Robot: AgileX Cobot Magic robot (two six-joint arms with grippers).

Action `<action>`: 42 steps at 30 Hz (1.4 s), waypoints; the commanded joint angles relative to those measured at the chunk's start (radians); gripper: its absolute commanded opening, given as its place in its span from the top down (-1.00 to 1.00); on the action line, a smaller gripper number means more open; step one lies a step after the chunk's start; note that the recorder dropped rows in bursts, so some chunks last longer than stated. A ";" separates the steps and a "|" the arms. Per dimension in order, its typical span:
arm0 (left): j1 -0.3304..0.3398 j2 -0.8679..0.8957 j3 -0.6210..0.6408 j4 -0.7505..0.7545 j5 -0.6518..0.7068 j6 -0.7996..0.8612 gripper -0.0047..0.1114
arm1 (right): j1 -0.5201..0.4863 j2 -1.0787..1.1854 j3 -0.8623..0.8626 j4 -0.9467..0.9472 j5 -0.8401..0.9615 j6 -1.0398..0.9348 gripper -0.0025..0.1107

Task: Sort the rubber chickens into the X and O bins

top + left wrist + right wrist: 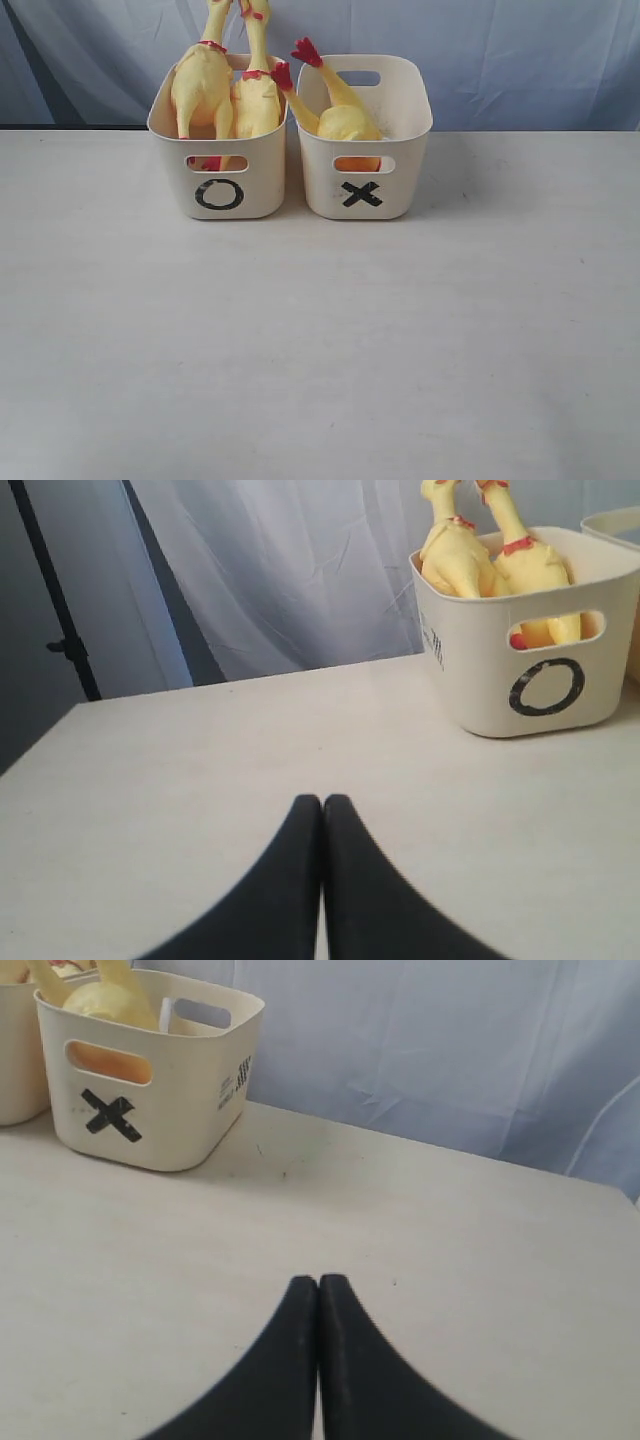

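The left claw (pixel 321 805) was pressed together, its two dark fingers touching along the inner edge, and it pinched nothing. It hung well above the pale counter (pixel 200 770). The O bin (pixel 480 680) stood on the counter well apart from it, with two yellow chickens rising out of it.

The right claw (pixel 318 1285) was pressed together in the same way, also with nothing between its fingers. It also hung over the counter, well apart from the X bin (pixel 180 1110).

In the exterior view no claw was visible. The two bins stood side by side in the upper middle of the frame, almost touching, the O bin (pixel 265 190) on the left and the X bin (pixel 320 190) on the right. Inside the O bin the first chicken (pixel 200 90) and the second chicken (pixel 257 105) stood upright, close together. Their thin necks with red bands went above the rim and out of the top of the frame.

The third chicken (pixel 345 120) lay tilted in the X bin. Two thin yellow parts with red ends pointed to the upper left, over the rim toward the O bin; whether these were legs I cannot tell. A pale blue cloth (pixel 500 60) hung behind the bins.
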State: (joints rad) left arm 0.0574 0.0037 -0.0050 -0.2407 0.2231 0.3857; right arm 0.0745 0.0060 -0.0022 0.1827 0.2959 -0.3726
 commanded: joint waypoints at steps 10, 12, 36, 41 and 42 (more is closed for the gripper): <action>0.003 -0.004 0.005 -0.009 -0.015 -0.184 0.92 | -0.005 -0.006 0.002 0.002 -0.012 0.103 0.97; 0.003 -0.004 0.005 -0.009 -0.009 -0.184 0.92 | -0.005 -0.006 0.002 0.002 -0.012 0.103 0.97; 0.003 -0.004 0.005 0.005 0.008 -0.064 0.92 | -0.005 -0.006 0.002 0.007 0.007 0.104 0.97; 0.003 -0.004 0.005 0.005 0.008 -0.064 0.92 | -0.005 -0.006 0.002 0.007 0.007 0.104 0.97; 0.003 -0.004 0.005 0.005 0.008 -0.064 0.92 | -0.005 -0.006 0.002 0.007 0.007 0.104 0.97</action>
State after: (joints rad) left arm 0.0574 0.0037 -0.0050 -0.2374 0.2293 0.3225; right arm 0.0745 0.0060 -0.0022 0.1892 0.3043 -0.2710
